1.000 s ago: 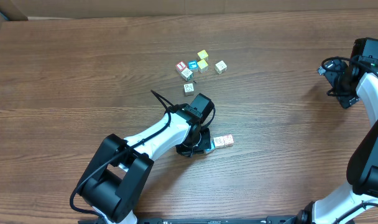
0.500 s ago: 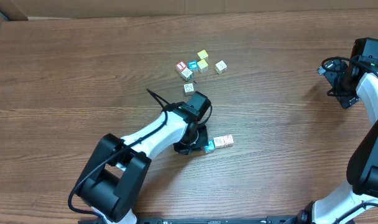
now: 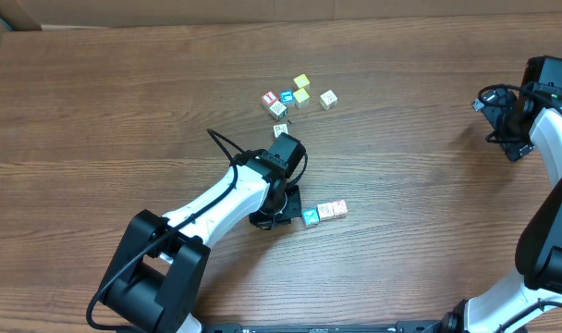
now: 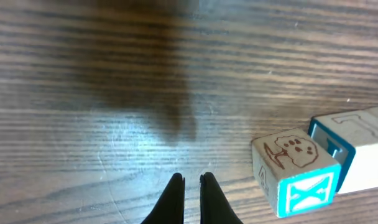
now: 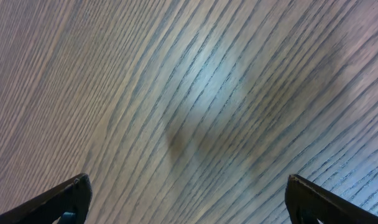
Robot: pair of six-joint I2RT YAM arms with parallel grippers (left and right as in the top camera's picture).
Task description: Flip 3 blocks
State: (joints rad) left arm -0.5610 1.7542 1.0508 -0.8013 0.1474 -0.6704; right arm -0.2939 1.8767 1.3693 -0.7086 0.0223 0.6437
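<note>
Three blocks lie in a row near the table's middle. The nearest one (image 4: 295, 174) has a teal X face (image 3: 310, 217) on top and a brown tree on its side. Behind it sits a blue-framed block (image 4: 329, 144), then a pale block (image 4: 365, 149); from overhead these show as a pale, red-marked pair (image 3: 332, 210). My left gripper (image 4: 191, 184) is shut and empty, low over bare wood just left of the X block, apart from it. Overhead, the left wrist (image 3: 274, 199) hides its fingertips. My right gripper (image 5: 186, 199) stands wide open over bare wood at the far right.
A cluster of other cubes sits further back: a red-topped one (image 3: 270, 97), a blue one (image 3: 287, 96), two yellow-topped ones (image 3: 301, 82), and pale ones (image 3: 328, 99) (image 3: 280, 131). The right arm (image 3: 519, 125) stays near the table's right edge.
My left gripper has drawn back to the left, away from the teal X block, which now shows fully from overhead. The blocks and the right arm have stayed put.
</note>
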